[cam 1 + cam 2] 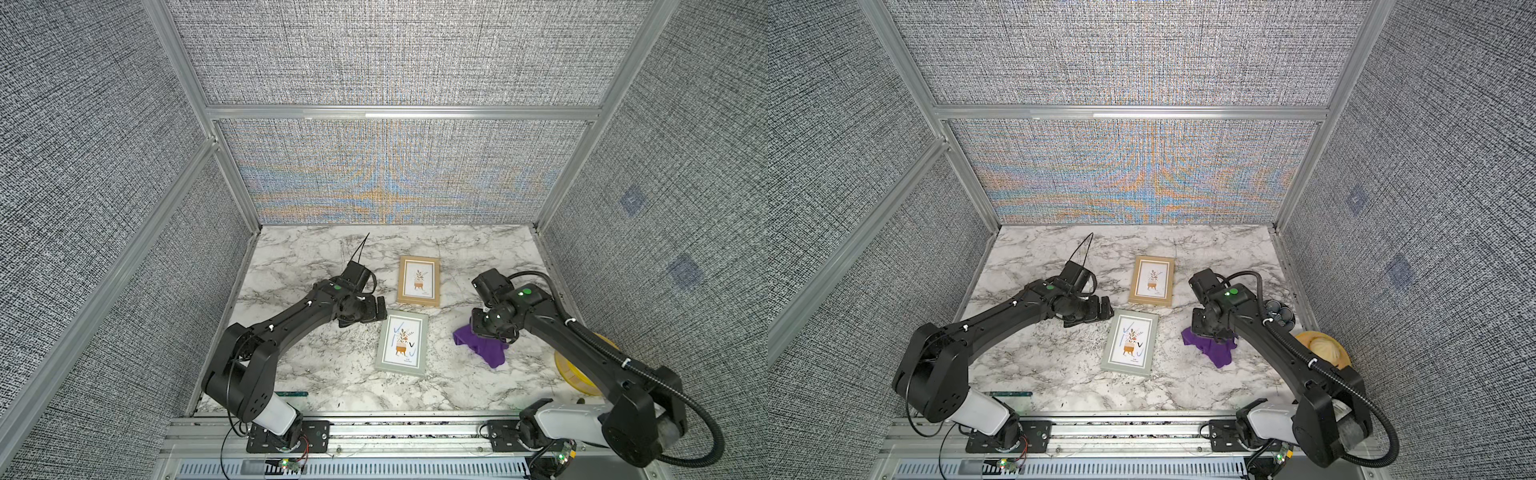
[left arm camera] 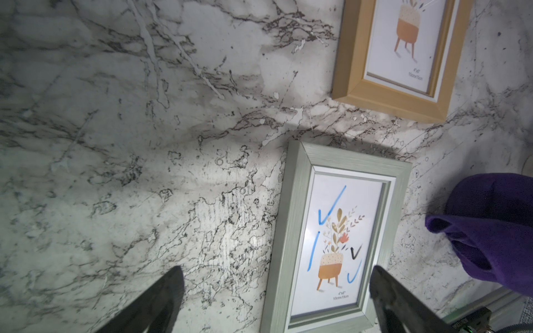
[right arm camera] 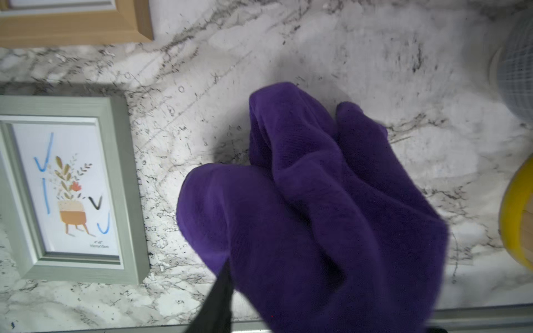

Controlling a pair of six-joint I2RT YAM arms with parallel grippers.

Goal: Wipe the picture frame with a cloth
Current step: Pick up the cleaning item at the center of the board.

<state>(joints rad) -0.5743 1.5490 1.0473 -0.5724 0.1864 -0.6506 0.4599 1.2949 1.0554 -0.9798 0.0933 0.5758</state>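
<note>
Wipe not begun: marker ticks [image 2: 331,206] on grey-green frame [image 1: 402,343]. Purple cloth [image 1: 488,353] right of it under R gripper [image 1: 492,328], grip unclear; L gripper [image 2: 275,276] spread.

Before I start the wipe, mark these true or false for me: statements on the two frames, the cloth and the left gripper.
1. The grey frame has pen marks on its glass. True.
2. The cloth lies on the grey frame. False: it sits on the table beside the frame, apart from it.
3. The left gripper is open. True.
4. The wooden frame has pen marks too. False: none show on it.
</note>
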